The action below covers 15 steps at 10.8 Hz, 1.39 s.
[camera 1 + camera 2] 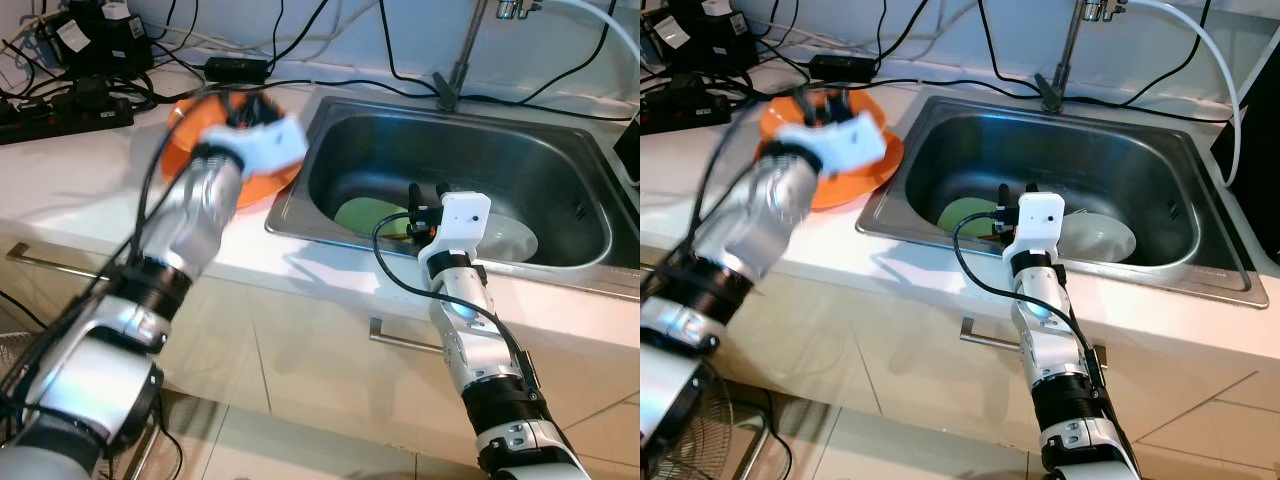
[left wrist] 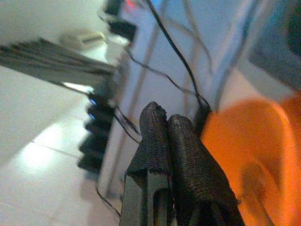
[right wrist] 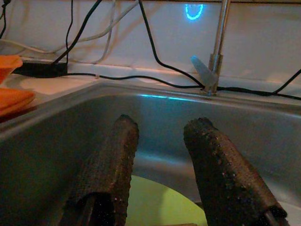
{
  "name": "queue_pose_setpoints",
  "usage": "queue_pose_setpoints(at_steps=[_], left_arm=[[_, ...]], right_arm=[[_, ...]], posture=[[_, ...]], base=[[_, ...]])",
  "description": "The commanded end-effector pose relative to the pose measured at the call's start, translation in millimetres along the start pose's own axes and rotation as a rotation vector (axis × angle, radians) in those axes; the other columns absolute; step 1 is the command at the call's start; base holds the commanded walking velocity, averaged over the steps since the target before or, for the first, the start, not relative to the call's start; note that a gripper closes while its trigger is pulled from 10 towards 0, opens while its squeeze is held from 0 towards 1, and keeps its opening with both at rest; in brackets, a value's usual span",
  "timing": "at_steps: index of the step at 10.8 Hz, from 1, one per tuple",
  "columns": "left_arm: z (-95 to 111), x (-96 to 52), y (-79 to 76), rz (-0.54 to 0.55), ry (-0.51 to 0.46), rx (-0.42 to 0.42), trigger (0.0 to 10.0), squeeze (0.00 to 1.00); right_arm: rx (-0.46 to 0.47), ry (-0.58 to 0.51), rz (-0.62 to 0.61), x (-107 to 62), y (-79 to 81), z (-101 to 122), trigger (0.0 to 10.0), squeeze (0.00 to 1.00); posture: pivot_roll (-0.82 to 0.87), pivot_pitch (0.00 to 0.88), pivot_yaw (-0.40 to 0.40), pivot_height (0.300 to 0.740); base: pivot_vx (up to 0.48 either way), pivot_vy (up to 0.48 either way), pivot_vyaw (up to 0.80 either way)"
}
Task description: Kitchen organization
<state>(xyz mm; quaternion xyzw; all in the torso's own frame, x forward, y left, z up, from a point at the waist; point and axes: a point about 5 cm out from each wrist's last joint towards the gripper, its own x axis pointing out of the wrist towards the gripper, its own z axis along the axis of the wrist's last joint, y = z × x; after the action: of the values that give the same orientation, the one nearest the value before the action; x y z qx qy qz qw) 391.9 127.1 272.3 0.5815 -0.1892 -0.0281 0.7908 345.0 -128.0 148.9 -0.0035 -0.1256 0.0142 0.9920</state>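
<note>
Orange plate (image 1: 855, 172): round, glossy, on the white counter (image 1: 60, 180) just beside the sink's left rim.
Sink (image 1: 560, 215): one steel basin, smooth, rounded corners, sunk in the counter; landmark for the rest.
Green plate (image 1: 362, 215): flat, round, matte, on the sink floor toward its left side.
Clear bowl (image 1: 512, 240): one, glassy, on the sink floor right of the green plate.
Left gripper (image 2: 167, 129): over the orange plate left of the sink, blurred; woven black fingers pressed together, nothing between them.
Right gripper (image 3: 160, 136): inside the sink near its front wall, above the green plate; two textured fingers spread apart, empty.
Tap (image 3: 217, 47): thin metal stem at the sink's back rim.
Cables (image 1: 90, 95): black tangle and power strip on the counter behind and left of the sink.
Room: sink middle and back stand open.
</note>
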Motion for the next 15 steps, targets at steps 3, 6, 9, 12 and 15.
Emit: queue_pose_setpoints(at_steps=[3,6,9,12,15], left_arm=[[51,-7.2,-0.9,-0.024,-0.309,-0.226,10.0,0.00],[75,-21.4,-9.3,-0.131,-0.451,-0.678,10.0,0.00],[71,-28.3,-10.1,-0.197,-0.483,-0.962,10.0,0.00],[70,-33.5,-2.6,-0.263,-0.555,-1.131,10.0,0.00],[70,-34.8,-5.3,-0.349,-0.546,-1.209,10.0,0.00]], right_arm=[[0.001,0.039,-0.016,-0.2,-5.3,-7,10.0,0.69],[-0.016,0.023,-0.019,0.5,-7.2,-5,10.0,1.00],[-0.080,-0.014,0.048,-0.3,-4.3,0,10.0,1.00],[-0.135,-0.085,0.131,4.6,9.7,17,10.0,1.00],[-0.150,-0.149,0.181,11.6,18.1,40,10.0,0.00]], posture=[[0.20,0.055,0.003,0.740],[0.19,0.052,0.009,0.740],[0.19,0.039,0.014,0.740],[0.19,0.020,0.019,0.740],[0.18,0.004,0.022,0.740]], base=[[0.000,0.000,0.00],[0.000,0.000,0.00],[0.000,0.000,0.00],[0.000,0.000,0.00],[0.000,0.000,0.00]])
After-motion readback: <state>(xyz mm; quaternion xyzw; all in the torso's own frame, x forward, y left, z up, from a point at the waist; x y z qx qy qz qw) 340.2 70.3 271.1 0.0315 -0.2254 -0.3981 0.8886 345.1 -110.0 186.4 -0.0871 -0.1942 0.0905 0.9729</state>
